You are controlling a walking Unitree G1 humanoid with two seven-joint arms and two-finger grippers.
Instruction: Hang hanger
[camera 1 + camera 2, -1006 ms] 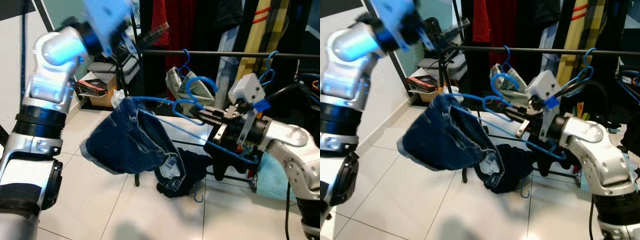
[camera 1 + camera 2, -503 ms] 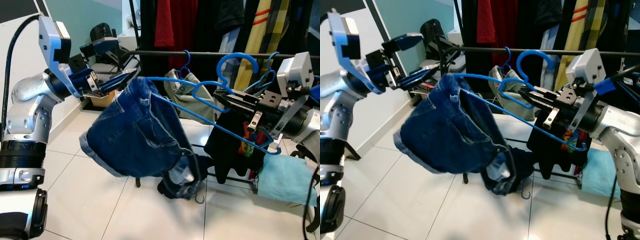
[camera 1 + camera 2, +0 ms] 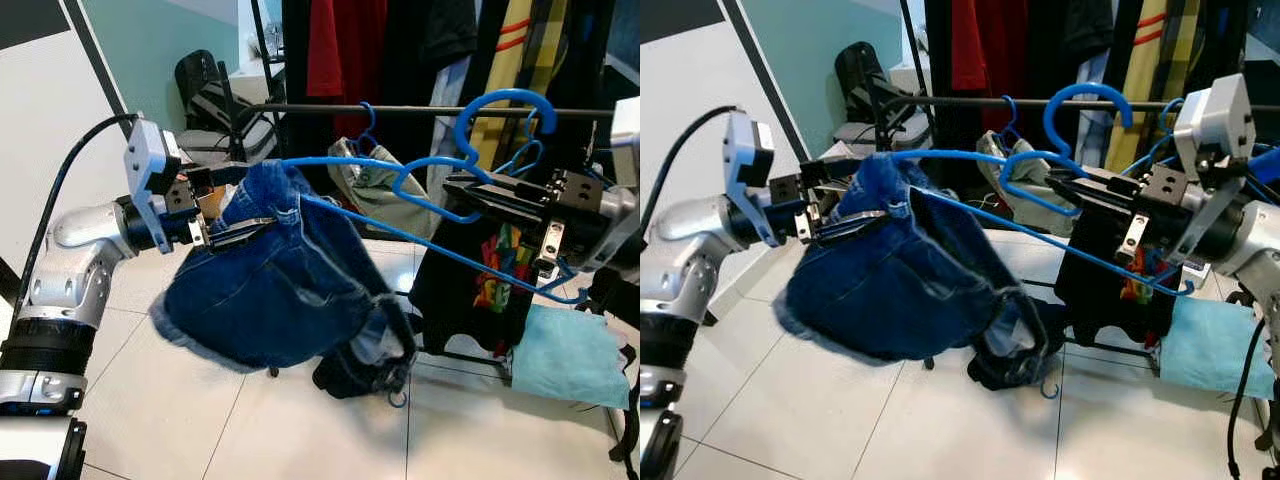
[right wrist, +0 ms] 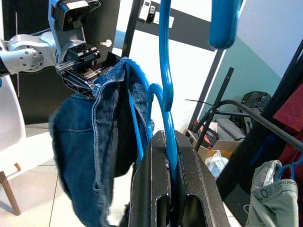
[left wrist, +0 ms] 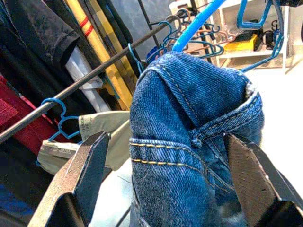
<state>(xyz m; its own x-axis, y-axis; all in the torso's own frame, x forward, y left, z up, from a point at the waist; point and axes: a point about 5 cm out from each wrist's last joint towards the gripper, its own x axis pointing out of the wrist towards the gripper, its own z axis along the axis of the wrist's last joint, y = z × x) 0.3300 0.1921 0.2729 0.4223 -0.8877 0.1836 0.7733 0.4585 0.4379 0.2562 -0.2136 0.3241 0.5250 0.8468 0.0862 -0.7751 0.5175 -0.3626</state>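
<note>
A blue plastic hanger carries dark denim shorts, which droop from its left end. My right gripper is shut on the hanger's neck just below the hook, and the right wrist view shows its fingers pressed on the blue stem. The hook is held up beside the black rail, level with it. My left gripper is open and straddles the shorts' waistband. In the left wrist view the denim lies between the wide-apart fingers.
The rail holds other blue hangers, a khaki garment and red, black and yellow clothes. A black T-shirt hangs low at the right. Dark clothing and a turquoise cloth lie on the tiled floor. A backpack sits behind.
My left arm has swung down from high up and its gripper now straddles the shorts' waistband. The right gripper has lifted the hanger, bringing the hook up to the rail.
</note>
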